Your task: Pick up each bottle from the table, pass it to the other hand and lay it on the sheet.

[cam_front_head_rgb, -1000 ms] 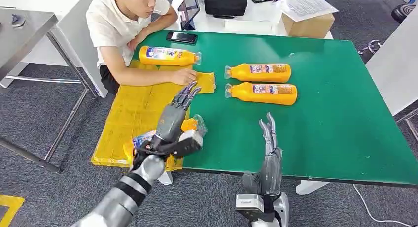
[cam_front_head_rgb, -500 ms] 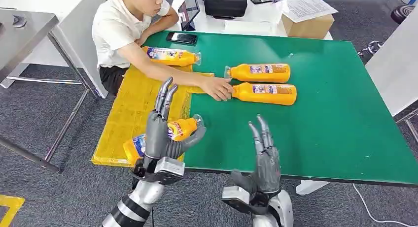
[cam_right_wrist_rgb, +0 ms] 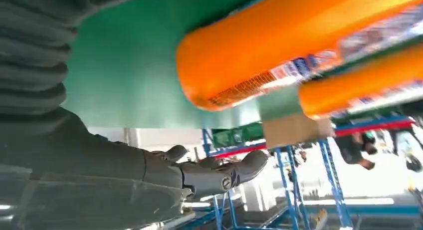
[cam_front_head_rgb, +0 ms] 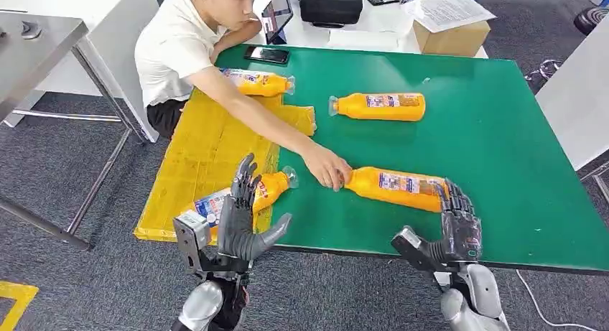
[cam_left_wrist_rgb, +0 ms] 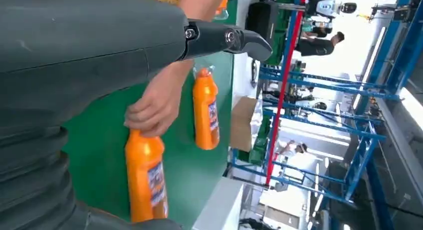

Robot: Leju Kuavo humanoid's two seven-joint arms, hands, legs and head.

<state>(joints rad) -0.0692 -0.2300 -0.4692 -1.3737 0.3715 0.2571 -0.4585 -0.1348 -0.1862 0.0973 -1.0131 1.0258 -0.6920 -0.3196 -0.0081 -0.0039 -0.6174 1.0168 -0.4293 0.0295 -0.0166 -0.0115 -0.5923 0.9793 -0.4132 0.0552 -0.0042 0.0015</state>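
Near bottle (cam_front_head_rgb: 398, 188) lies on its side on the green tabletop (cam_front_head_rgb: 503, 151), close to the front edge, base toward the right robot hand (cam_front_head_rgb: 451, 227), neck gripped by a person's hand (cam_front_head_rgb: 327, 167) reaching across. Right robot hand is at the bottle's base w/ fingers spread and raised; can't tell from head view if fingertips touch the base; right wrist view has the bottle's base end just above the fingers, nothing clasped, so hand apart and empty. Left robot hand (cam_front_head_rgb: 244, 220) is upright at the tabletop's front edge, fingers spread, holding nothing. Just beyond it a second bottle (cam_front_head_rgb: 240, 194) lies across the yellow sheet (cam_front_head_rgb: 201, 151), cap end over the green. Third bottle (cam_front_head_rgb: 378, 106) well back on the green, apart from the others; fourth bottle (cam_front_head_rgb: 255, 82) at the sheet's far end, partly behind the person's arm. Phone (cam_front_head_rgb: 266, 54) at the tabletop's far edge. Step, as judged: pickup of near bottle by right hand, under way. Next move prob. needs the person's hand off the neck, then fingers wrapped round the body, lift, and a pass to the left hand. Risk: round bottle may roll toward the edge.
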